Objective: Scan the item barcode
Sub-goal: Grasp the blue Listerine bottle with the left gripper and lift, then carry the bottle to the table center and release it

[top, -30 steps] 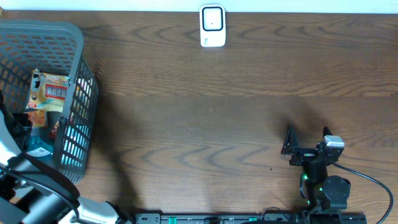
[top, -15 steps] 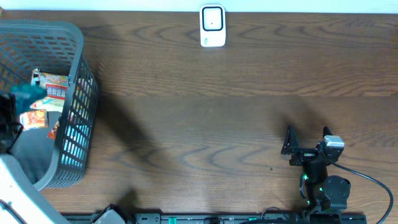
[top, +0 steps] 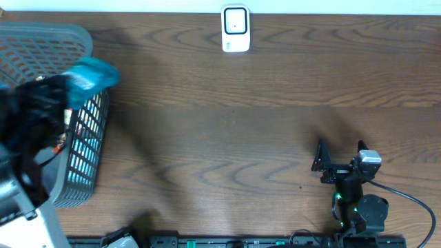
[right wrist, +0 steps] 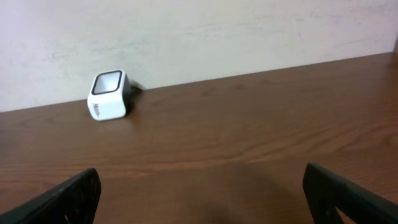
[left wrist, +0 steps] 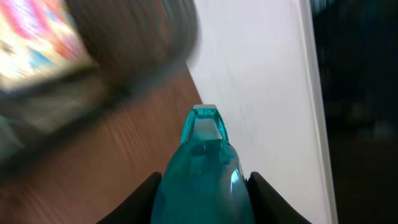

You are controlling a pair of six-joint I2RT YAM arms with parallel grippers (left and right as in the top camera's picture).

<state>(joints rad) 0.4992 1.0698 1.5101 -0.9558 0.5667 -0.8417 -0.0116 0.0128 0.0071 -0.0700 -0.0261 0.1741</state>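
Grey basket [top: 86, 160], packet [left wrist: 28, 40] inside, left hand [left wrist: 204, 204] gripping teal item [left wrist: 202, 162]

No legible txt or nos.

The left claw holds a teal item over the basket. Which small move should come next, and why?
Probably carry the teal item sideways toward the white scanner. The left claw grips it above the basket rim, so it looks free of the mesh, and the scanner stands far from it.
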